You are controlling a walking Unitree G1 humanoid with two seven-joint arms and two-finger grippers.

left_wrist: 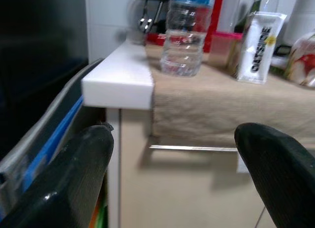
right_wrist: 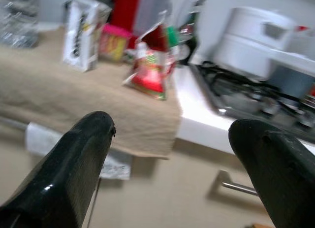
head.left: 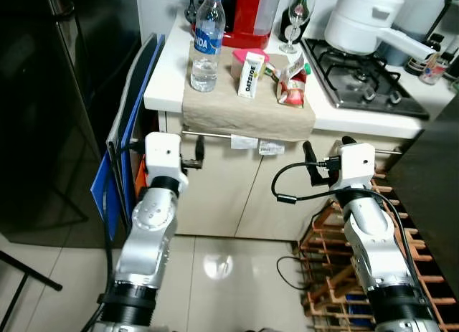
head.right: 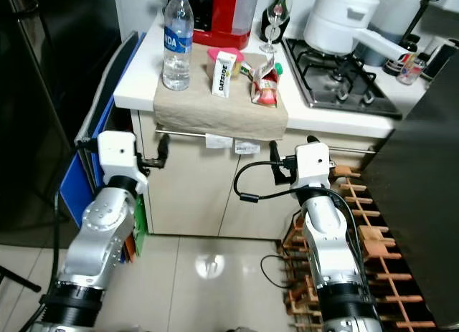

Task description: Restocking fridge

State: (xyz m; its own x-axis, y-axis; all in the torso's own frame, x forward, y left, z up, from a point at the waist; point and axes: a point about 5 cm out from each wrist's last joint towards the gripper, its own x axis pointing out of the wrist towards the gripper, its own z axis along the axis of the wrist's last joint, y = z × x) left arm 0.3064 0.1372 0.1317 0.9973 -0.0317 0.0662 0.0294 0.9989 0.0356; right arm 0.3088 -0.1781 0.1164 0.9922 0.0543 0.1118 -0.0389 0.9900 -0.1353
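Observation:
A clear water bottle (head.left: 207, 44) with a blue label stands on a beige cloth (head.left: 244, 108) draped over the white counter's front edge. Beside it on the cloth are a white Oatside carton (head.left: 250, 74), a pink box (head.left: 248, 57) behind the carton, and a red and green pouch (head.left: 292, 86). My left gripper (head.left: 195, 158) is open, held at about counter height in front of the cabinet and the bottle. At the same height, in front of the pouch, my right gripper (head.left: 310, 164) is open too. Both hold nothing. The black fridge (head.left: 57, 95) stands at the left, its door shut.
Blue and grey flat boards (head.left: 122, 142) lean between fridge and cabinet. A gas hob (head.left: 362, 79) with a white pot (head.left: 362, 18) lies to the right. A red appliance (head.left: 247, 16) and a wine glass (head.left: 295, 20) stand behind. A wooden rack (head.left: 333, 257) sits on the floor at the right.

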